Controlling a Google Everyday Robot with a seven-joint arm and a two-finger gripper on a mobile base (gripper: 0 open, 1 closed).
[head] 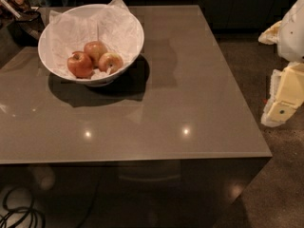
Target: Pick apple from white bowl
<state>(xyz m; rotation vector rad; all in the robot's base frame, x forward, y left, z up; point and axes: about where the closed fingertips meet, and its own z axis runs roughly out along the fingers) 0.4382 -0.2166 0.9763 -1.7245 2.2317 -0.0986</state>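
In the camera view, the white bowl stands on the far left part of the surface, lined with crumpled white paper. Three apples lie together low in its front half. Yours is the apple on the right of the group, the palest, yellow-orange with a red blush. It touches the rounder apple behind it and sits just beside the deep red apple on the left.

The claw hangs at the right edge of the picture, beyond the surface's edge and well apart from the bowl. It touches nothing and appears to carry nothing; it is fully open.

The reach has not begun, so bring the claw across and come down from above. Approach on the apple's free right side, clear of the rim. Mind the loose paper and the neighbouring fruit: a low or off-centre approach could snag one or nudge the other.
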